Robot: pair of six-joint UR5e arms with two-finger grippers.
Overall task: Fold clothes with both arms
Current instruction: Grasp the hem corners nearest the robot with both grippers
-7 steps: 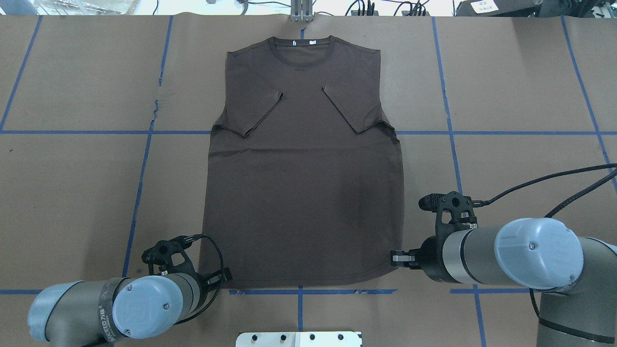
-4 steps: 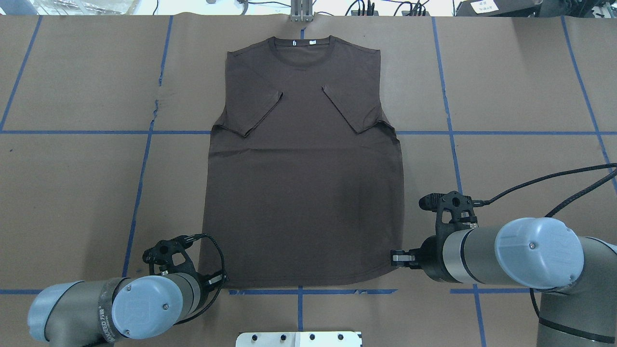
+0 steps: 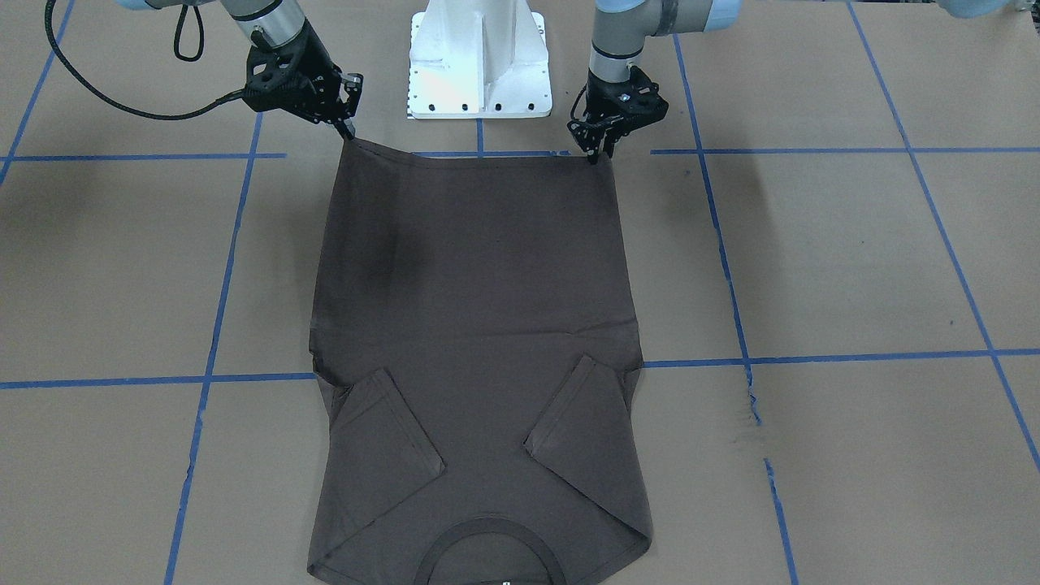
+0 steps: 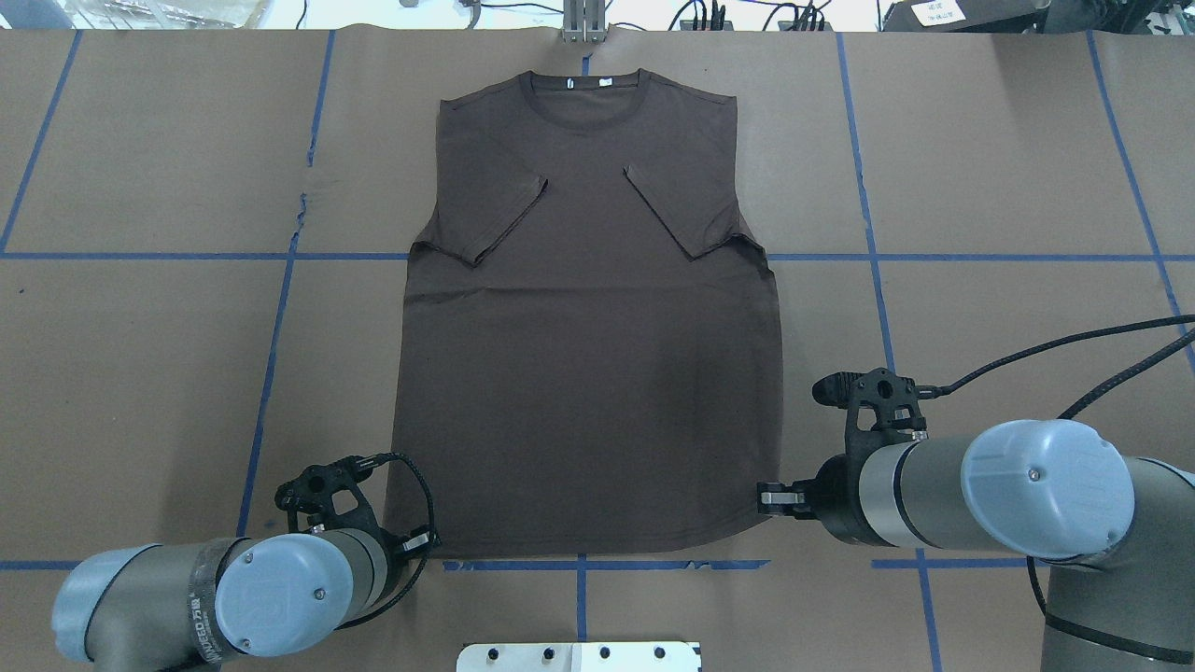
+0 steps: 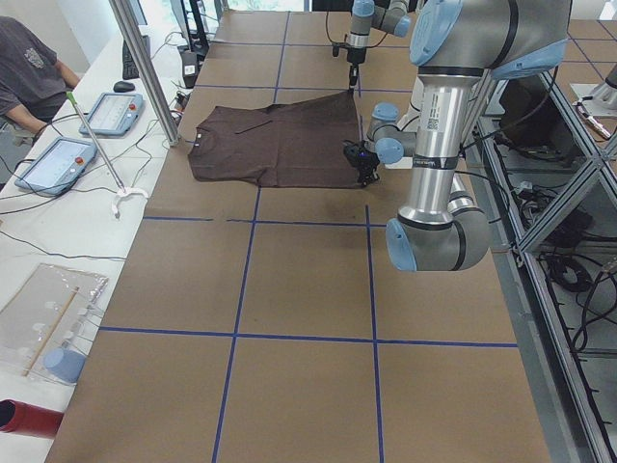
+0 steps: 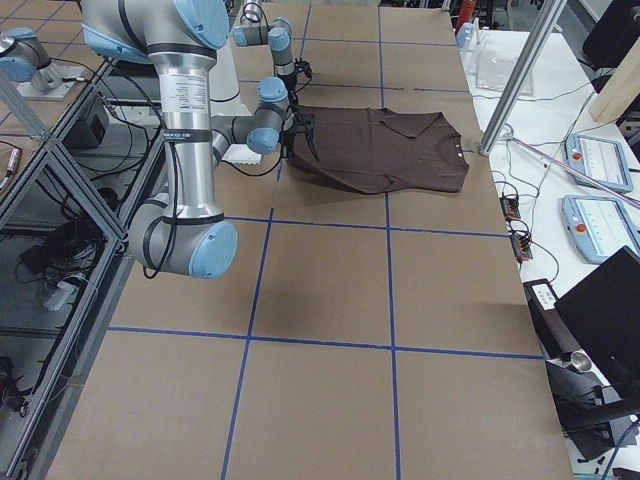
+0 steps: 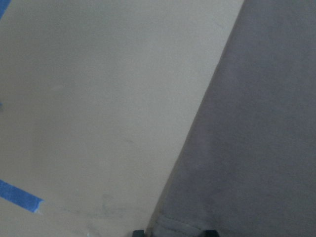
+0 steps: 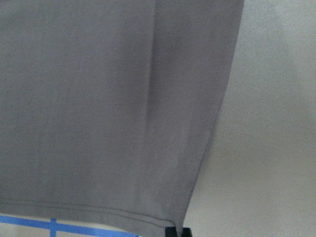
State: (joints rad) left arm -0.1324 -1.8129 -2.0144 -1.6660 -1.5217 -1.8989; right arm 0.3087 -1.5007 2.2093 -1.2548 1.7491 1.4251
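Garment: dark grey-brown short-sleeved T-shirt (image 4: 588, 373) spread flat mid-way across the brown paper-covered tabletop (image 4: 140, 373), collar toward the far edge, sleeves folded inward, hem toward the robot's edge.
Left claw (image 3: 597, 154): at one hem corner; only its wrist view shows fingertips (image 7: 138, 233) apart, hem lying between.
Right claw (image 3: 348, 138): clamped on the other hem corner; the front-facing view shows that corner peaked upward, which the overhead view does not reveal.
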